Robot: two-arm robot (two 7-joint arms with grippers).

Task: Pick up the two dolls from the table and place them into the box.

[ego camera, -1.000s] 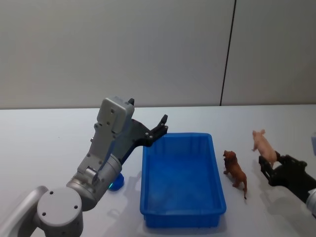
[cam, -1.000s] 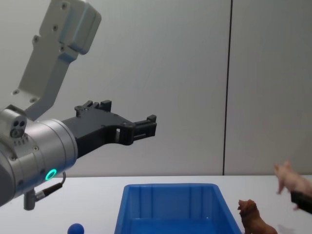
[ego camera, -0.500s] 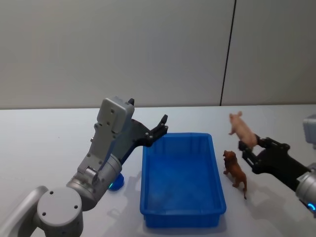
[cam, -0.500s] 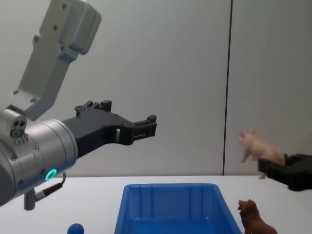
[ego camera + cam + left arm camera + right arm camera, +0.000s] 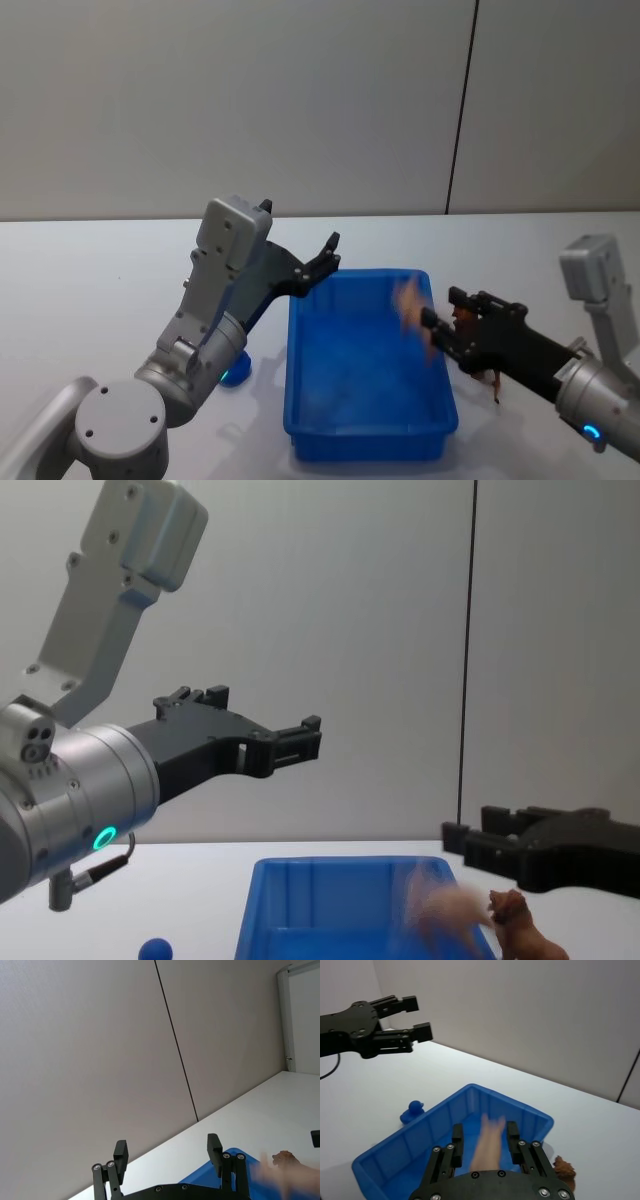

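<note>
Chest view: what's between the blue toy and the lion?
The blue box sits between the blue toy and the lion, with the pig at its right end, in the chest view.

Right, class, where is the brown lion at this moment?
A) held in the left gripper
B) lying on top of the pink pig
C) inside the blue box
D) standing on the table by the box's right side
D: the brown lion stands on the table just outside the blue box, while the right gripper hangs over the box and the left gripper is empty.
</note>
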